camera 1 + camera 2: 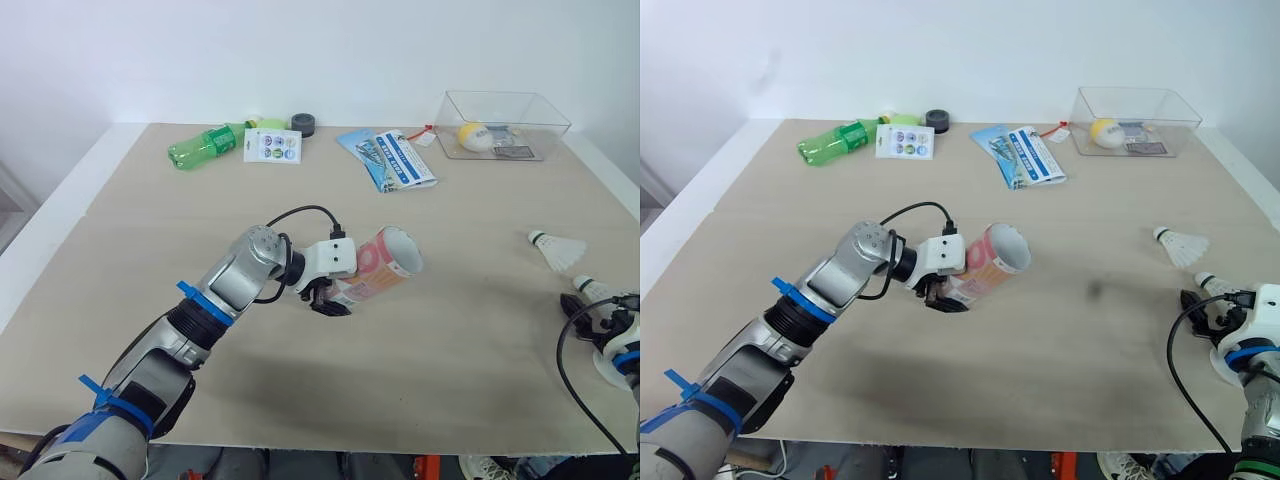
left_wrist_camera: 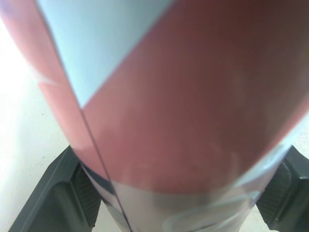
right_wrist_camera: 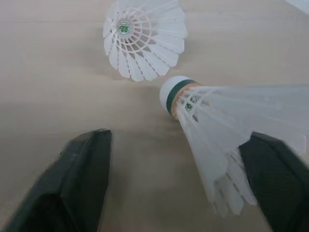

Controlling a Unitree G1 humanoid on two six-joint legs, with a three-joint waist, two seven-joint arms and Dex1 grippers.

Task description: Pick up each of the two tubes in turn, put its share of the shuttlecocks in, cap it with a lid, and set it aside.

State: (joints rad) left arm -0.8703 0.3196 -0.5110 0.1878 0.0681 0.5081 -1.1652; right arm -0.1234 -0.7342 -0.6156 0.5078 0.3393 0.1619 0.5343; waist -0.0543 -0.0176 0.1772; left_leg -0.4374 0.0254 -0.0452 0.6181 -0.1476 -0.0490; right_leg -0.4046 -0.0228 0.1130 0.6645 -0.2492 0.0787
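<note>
Your left fingers [image 2: 53, 193] were clamped on tube [image 1: 385, 262] at desk [image 1: 150, 200] centre, long axis slanted, open mouth toward 2 o'clock. Your right fingers [image 3: 82, 183] stood apart at 4 o'clock desk edge; nearest shuttlecock [image 3: 212, 125] lay just ahead, cork toward 11 o'clock. Right arm nearer.

Nothing here comes clear enough to read, not a word or a number. The tube [image 1: 385, 262] carries pink and pale-blue print, but no letters can be made out. In the right wrist view a small green round emblem sits inside one shuttlecock [image 3: 145, 41], too tiny to read. The blue leaflet [image 1: 392, 158], the white card [image 1: 272, 146] with coloured circles and the green bottle [image 1: 205, 145] all bear print, none of it legible.
</note>
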